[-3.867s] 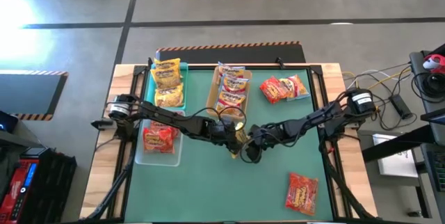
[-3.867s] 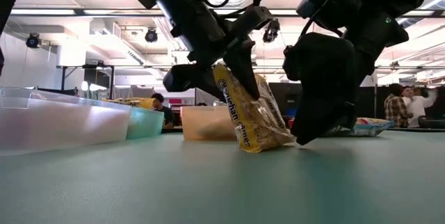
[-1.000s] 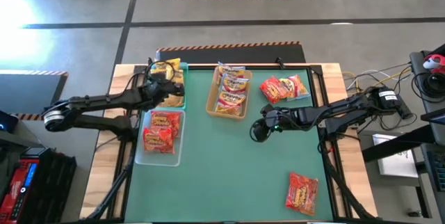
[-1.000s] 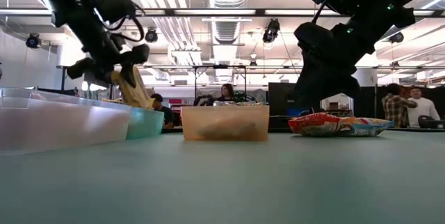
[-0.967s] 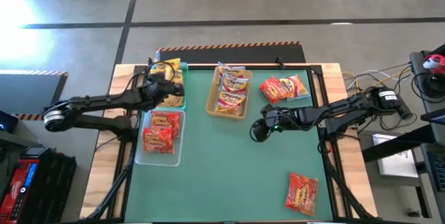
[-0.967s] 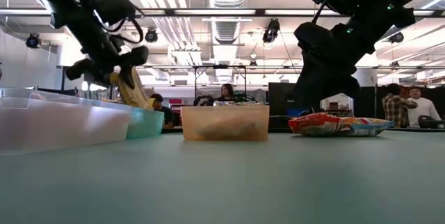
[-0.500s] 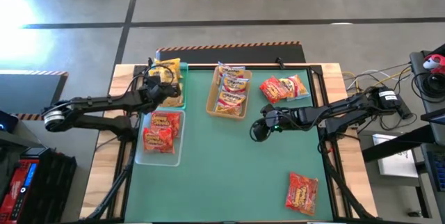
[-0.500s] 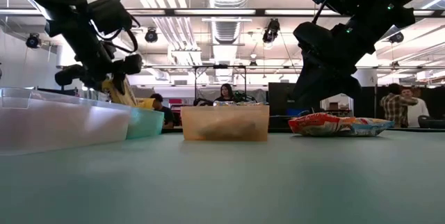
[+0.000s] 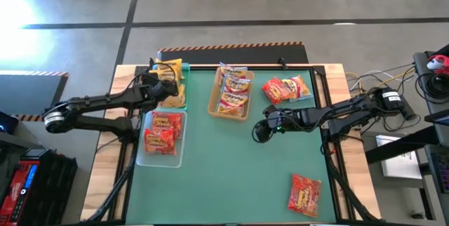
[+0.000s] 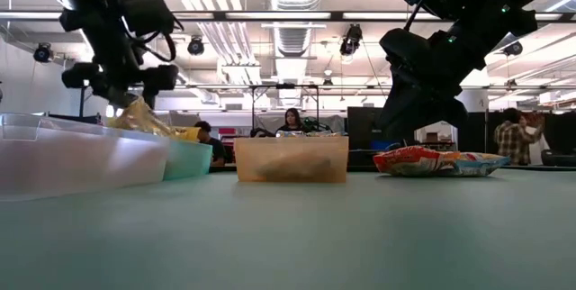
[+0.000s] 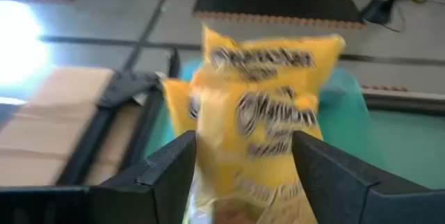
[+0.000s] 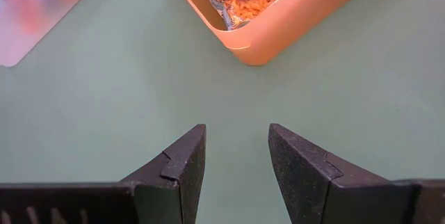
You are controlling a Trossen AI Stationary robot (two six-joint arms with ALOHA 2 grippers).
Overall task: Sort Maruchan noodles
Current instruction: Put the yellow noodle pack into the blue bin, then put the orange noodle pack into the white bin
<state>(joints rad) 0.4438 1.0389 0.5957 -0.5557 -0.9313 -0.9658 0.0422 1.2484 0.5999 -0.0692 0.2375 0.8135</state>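
Two hands: left hand [image 11: 240, 165] hovering apart over teal tray [image 9: 184, 89], yellow packet [image 11: 268, 120] between fingers, seemingly dropping among like colours; right hand [image 12: 236, 151] idling apart above surface [image 9: 231, 170].

The only print close to readable is on the yellow packet [image 11: 261, 130] seen in the left wrist view, standing between the fingers of the left gripper [image 11: 240, 175]. Dark, blurred lettering runs across its top band and again across its middle; the shapes suggest the brand word "Maruchan", but the letters are smeared and cannot be read with certainty. The smaller lines lower on that packet cannot be made out. In the high view, the packets [image 9: 236, 89] in the trays near the table's far edge and the red packet [image 9: 304, 194] near its front right corner carry print too small to read.
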